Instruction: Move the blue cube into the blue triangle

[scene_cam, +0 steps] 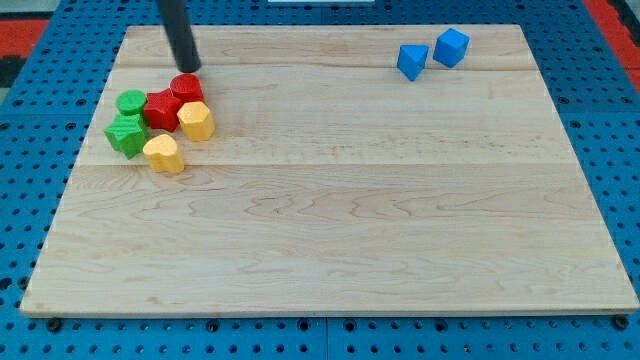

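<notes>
Wooden board (pixel 330 230) on blue perforated surface (pixel 25 150). Upper left of frame: dark rod comes down, my tip (pixel 189 69) just above the red cylinder (pixel 186 87), close to it, contact unclear. Rod has no jaws; holds nothing.

Cluster upper left, blocks packed together: red cylinder, red block (pixel 161 108), green cylinder (pixel 131 101), green block (pixel 126 134), two yellow blocks (pixel 196 120) (pixel 163 154).

Upper right: blue cube (pixel 451 47) just beside blue triangle (pixel 411 61), cube on its right. Both well apart from my tip.

pale wooden board (pixel 330 220) with lengthwise grain, lying on a blue perforated surface (pixel 40 120); red at top corners.
</notes>
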Motion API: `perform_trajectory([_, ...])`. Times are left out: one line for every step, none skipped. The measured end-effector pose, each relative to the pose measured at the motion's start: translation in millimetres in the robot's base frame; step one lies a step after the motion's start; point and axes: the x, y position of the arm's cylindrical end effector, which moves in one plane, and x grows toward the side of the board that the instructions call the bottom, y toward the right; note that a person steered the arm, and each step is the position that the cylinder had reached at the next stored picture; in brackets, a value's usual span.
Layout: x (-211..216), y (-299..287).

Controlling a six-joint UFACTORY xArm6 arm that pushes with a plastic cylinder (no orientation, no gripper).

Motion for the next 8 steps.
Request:
perform_trajectory([47, -1])
perform_trajectory([73, -6])
perform_trajectory([54, 66])
perform_trajectory([52, 193])
perform_trajectory([37, 333])
perform_trajectory([-25, 430])
perform_trajectory([-66, 382])
perform_trajectory([-44, 277])
